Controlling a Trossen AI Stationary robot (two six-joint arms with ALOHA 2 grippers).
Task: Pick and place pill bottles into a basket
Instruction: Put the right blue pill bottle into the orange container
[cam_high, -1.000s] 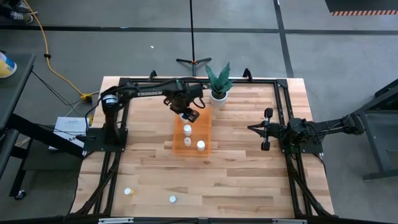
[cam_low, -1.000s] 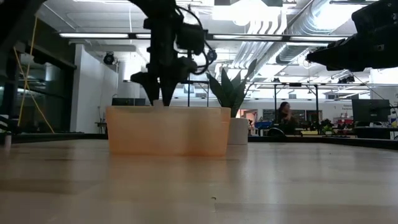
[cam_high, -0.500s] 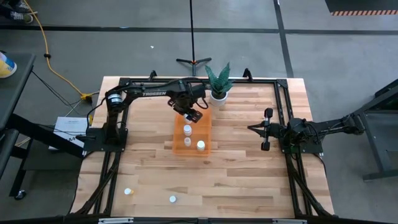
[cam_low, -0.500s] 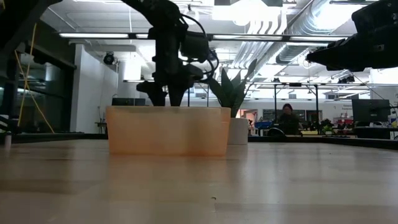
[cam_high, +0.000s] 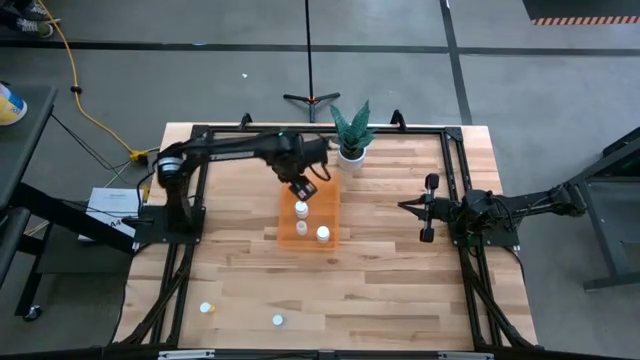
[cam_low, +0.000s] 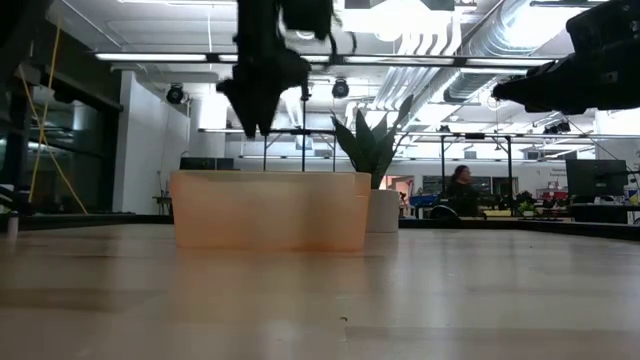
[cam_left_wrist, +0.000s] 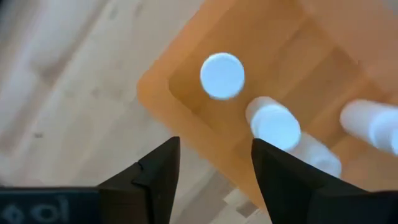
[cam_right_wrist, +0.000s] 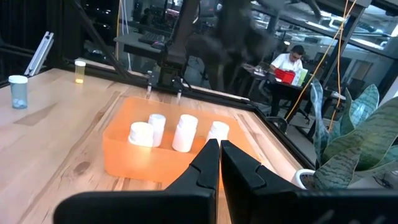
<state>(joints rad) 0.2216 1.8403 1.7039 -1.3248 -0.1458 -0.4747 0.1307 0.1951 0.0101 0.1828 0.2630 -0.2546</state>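
From where I stood, the left gripper (cam_high: 303, 187) hung over the far end of the basket (cam_high: 331, 213), roughly twelve o'clock of its middle, its fingers (cam_left_wrist: 155, 177) spread apart and holding nothing, clear above the rim. In the right wrist view I counted four bottles (cam_right_wrist: 185, 132) standing upright in the basket; from overhead I could make out only three white caps. Two more bottles were out on the table (cam_high: 400, 290) toward the near edge, well apart from the basket at about seven o'clock of it: one (cam_high: 205, 308) near the left corner and the other (cam_high: 277, 320) closer to the middle. The right gripper (cam_high: 428, 208) waited at three o'clock of the basket, its fingers pressed together and empty. A potted plant (cam_high: 350, 135) stood just beyond the basket's far right corner. These bottles looked to me light and rigid, with smooth plastic sides that could slip or tip at a clumsy touch; I would judge the safest hold to be from above, fingers straddling the body just under the cap, squeezing gently since so small a thing could pop sideways out of the pinch.
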